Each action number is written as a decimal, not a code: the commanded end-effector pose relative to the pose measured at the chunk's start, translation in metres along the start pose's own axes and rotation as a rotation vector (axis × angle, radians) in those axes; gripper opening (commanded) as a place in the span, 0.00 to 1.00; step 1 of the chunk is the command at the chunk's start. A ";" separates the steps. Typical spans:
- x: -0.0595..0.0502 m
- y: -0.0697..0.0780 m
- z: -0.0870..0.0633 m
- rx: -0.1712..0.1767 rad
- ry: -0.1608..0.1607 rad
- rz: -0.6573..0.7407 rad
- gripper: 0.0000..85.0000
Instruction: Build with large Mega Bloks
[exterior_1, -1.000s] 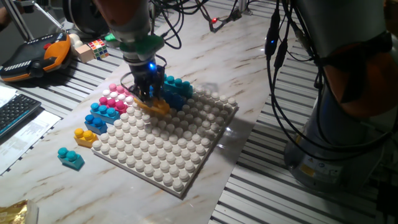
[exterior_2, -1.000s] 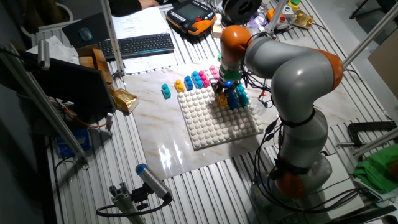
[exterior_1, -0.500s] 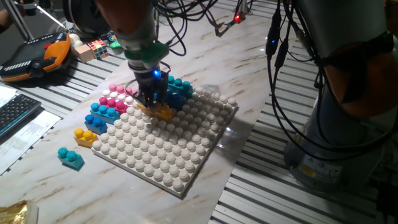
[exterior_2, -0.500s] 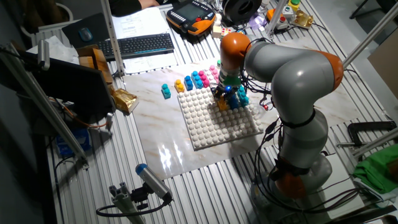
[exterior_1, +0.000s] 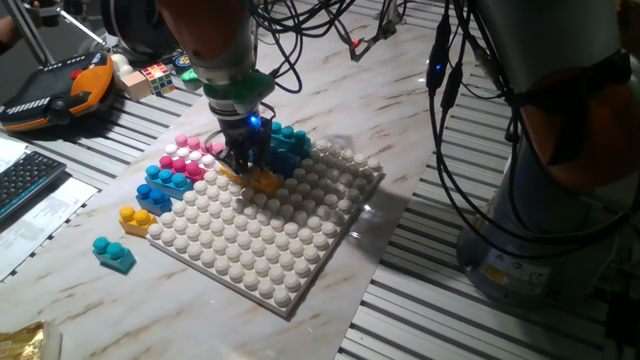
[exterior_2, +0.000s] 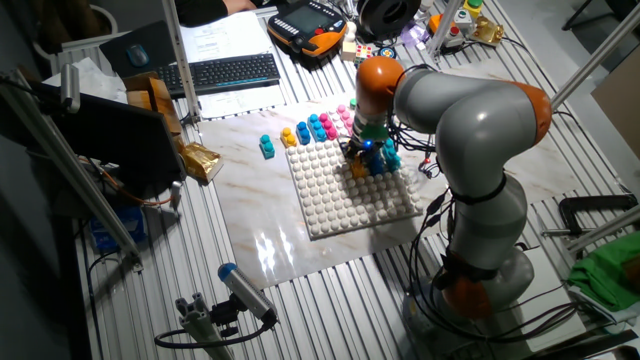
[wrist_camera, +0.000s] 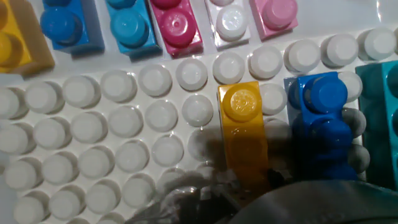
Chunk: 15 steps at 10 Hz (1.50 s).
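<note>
My gripper (exterior_1: 247, 162) is shut on a yellow Mega Blok (exterior_1: 260, 179) and holds it down on the studs of the white baseplate (exterior_1: 270, 250) near its far left edge. In the hand view the yellow Mega Blok (wrist_camera: 244, 130) lies among the studs, its near end hidden under my blurred fingers. A blue Mega Blok (wrist_camera: 320, 118) and a teal one (wrist_camera: 385, 112) stand just right of it; both show in the fixed view (exterior_1: 287, 140). Loose pink (exterior_1: 183, 155), blue (exterior_1: 165, 182), yellow (exterior_1: 135, 218) and teal (exterior_1: 113, 254) bricks lie left of the plate.
A small puzzle cube (exterior_1: 155, 77) and an orange teach pendant (exterior_1: 55, 92) lie at the far left. A keyboard (exterior_1: 20, 182) sits at the left edge. The robot's base (exterior_1: 560, 160) and hanging cables (exterior_1: 450, 120) stand to the right of the marble board.
My gripper has moved a little to the right along the plate's far edge with the yellow brick, and lowered it onto the studs.
</note>
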<state>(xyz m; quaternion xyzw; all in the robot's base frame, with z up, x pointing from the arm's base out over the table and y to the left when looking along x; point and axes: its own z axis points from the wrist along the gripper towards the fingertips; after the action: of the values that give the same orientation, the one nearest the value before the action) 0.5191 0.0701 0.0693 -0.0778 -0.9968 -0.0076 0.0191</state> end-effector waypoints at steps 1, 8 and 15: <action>0.000 0.000 0.001 0.000 -0.002 -0.002 0.01; -0.001 0.002 0.010 0.001 -0.005 0.015 0.19; -0.008 0.005 -0.022 0.038 -0.005 0.069 0.75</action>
<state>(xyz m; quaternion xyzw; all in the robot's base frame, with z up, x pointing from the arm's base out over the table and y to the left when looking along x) 0.5290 0.0728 0.0908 -0.1115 -0.9935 0.0127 0.0193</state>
